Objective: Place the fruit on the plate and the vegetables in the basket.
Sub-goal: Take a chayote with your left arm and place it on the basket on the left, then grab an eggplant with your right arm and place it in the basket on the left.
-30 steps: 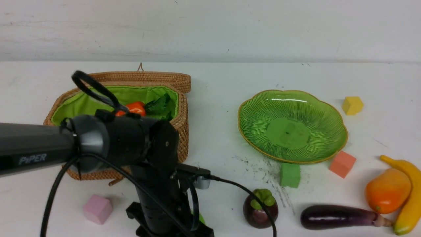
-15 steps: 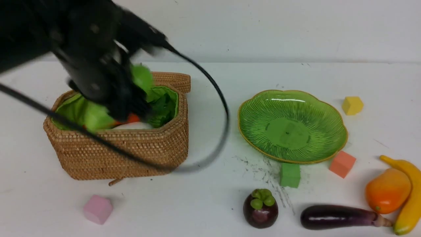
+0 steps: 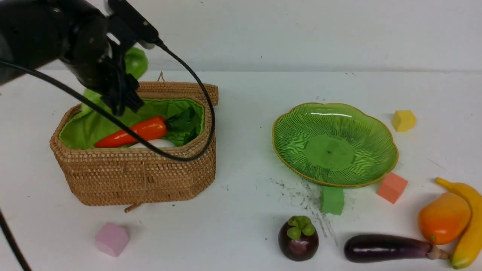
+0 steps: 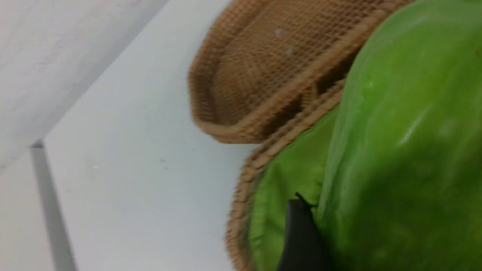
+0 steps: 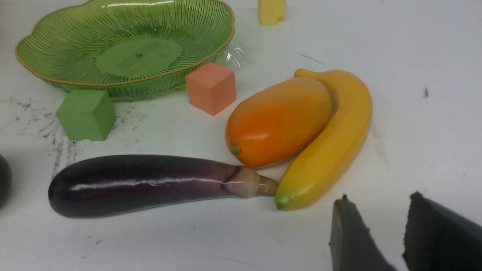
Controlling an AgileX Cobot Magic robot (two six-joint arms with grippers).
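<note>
My left gripper (image 3: 121,101) hangs over the back left of the wicker basket (image 3: 143,177), shut on the light-green leafy vegetable (image 3: 134,61); that vegetable (image 4: 406,150) fills the left wrist view beside one dark finger (image 4: 301,237). An orange carrot (image 3: 135,131) and a white radish (image 3: 155,143) lie in the basket. The green plate (image 3: 372,124) holds nothing. The mangosteen (image 3: 298,238), eggplant (image 3: 388,248), mango (image 3: 444,217) and banana (image 3: 467,229) lie on the table at the front right. My right gripper (image 5: 379,197) is open and empty, near the banana (image 5: 331,150).
The basket's lid (image 3: 177,90) lies open behind it. Foam cubes sit around: pink (image 3: 112,239) before the basket, green (image 3: 332,200) and salmon (image 3: 391,187) at the plate's front rim, yellow (image 3: 403,120) to the plate's right. A black cable (image 3: 196,139) droops over the basket.
My left arm has risen from low at the table's front to above the basket's back left, carrying the leafy vegetable. Everything else has stayed put.
</note>
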